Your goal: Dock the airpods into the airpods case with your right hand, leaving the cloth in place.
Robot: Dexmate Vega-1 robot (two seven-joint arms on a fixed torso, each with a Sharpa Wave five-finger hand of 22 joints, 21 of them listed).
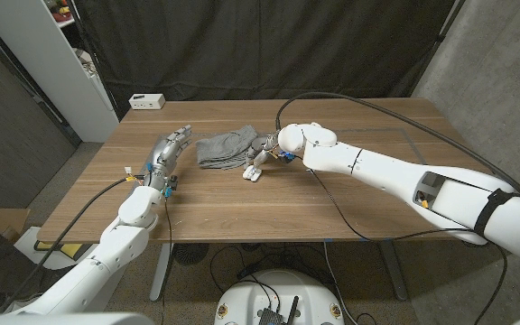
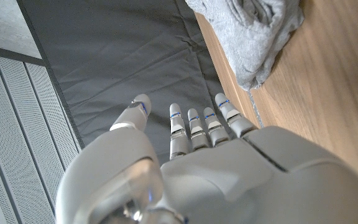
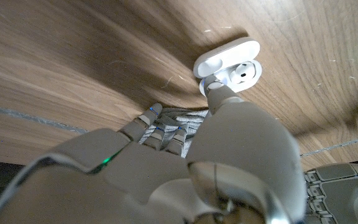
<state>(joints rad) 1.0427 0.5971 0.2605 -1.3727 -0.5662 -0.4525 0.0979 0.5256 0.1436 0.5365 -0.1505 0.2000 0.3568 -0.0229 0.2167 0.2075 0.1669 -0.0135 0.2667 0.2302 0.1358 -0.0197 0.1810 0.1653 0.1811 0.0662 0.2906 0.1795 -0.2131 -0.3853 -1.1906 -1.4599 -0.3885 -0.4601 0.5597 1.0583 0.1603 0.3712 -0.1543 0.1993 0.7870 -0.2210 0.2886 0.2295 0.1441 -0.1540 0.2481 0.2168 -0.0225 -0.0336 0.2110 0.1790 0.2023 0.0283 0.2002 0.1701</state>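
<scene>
The white airpods case [image 3: 227, 57] lies open on the wooden table [image 1: 332, 212], with one earbud [image 3: 243, 71] seated in it. My right hand [image 1: 267, 153] hangs over the case [image 1: 252, 172], just right of the grey cloth [image 1: 227, 147]. The thumb tip [image 3: 215, 87] touches the case's edge and hides its other socket. The other fingers [image 3: 160, 127] are curled in, with the cloth [image 3: 188, 121] behind them. I cannot see whether that hand holds an earbud. My left hand [image 1: 171, 148] stands left of the cloth [image 2: 253, 31], its fingers [image 2: 194, 121] straight, holding nothing.
A small white box [image 1: 147, 101] sits at the table's far left corner. A black cable [image 1: 368, 108] arcs over the right half of the table. A dark curtain [image 1: 269, 45] hangs behind the table.
</scene>
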